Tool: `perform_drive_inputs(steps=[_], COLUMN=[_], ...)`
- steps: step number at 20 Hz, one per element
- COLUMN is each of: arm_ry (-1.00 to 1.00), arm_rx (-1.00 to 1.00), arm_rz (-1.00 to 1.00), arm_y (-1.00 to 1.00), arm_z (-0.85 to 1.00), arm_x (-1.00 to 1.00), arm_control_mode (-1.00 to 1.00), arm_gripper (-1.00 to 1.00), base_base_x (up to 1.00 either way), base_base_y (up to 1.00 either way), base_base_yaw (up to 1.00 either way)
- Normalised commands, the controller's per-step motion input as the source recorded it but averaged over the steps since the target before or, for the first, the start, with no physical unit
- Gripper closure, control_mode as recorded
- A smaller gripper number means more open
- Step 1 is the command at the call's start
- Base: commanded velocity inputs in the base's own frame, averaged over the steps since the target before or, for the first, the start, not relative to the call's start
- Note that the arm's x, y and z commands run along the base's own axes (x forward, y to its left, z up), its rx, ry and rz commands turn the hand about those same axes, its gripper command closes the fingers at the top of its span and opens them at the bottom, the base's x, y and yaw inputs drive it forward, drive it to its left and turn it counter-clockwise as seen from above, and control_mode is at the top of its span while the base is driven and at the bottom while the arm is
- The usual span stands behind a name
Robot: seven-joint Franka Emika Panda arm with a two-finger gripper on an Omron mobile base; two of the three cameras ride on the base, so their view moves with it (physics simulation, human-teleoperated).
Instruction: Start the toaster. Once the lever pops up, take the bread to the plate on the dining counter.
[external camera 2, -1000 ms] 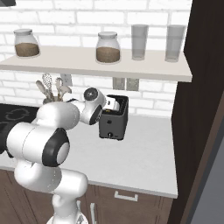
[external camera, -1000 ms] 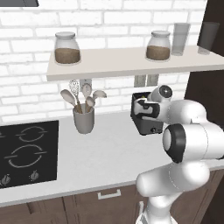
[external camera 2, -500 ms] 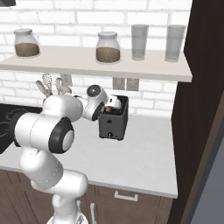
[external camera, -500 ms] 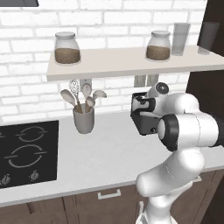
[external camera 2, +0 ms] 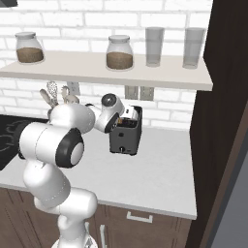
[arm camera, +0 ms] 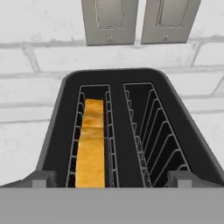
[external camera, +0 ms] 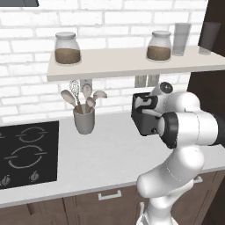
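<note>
We see the toaster standing at the back edge of the white worktop, against the brick wall just below two wall switches. The bread sits upright in its left slot in the hand view; the right slot holds only wire guides. Our gripper hangs above the slots, jaws spread wide, grasping nothing. We can read no brand, label or writing on the toaster, jars or glasses.
</note>
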Motion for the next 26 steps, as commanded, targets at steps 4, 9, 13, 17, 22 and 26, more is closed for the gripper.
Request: perform_drive_inputs(steps=[4, 9, 13, 17, 22, 26], arm_ry=[0.00, 0.00, 0.00, 0.00, 0.00, 0.00], arm_rx=[0.00, 0.00, 0.00, 0.00, 0.00, 0.00], arm_rz=[0.00, 0.00, 0.00, 0.00, 0.00, 0.00], arm_y=[0.04, 0.19, 0.27, 0.12, -0.07, -0.05], arm_z=[-0.05, 0.00, -0.01, -0.02, -0.08, -0.07], arm_x=[0.00, 0.01, 0.07, 0.18, 0.12, 0.01], arm_control_mode=[-1.00, -1.00, -1.00, -1.00, -1.00, -1.00], arm_gripper=[-1.00, -1.00, -1.00, -1.00, -1.00, -1.00], base_base_x=[0.00, 0.00, 0.00, 0.00, 0.00, 0.00], base_base_y=[0.00, 0.00, 0.00, 0.00, 0.00, 0.00], base_base_yaw=[0.00, 0.00, 0.00, 0.00, 0.00, 0.00])
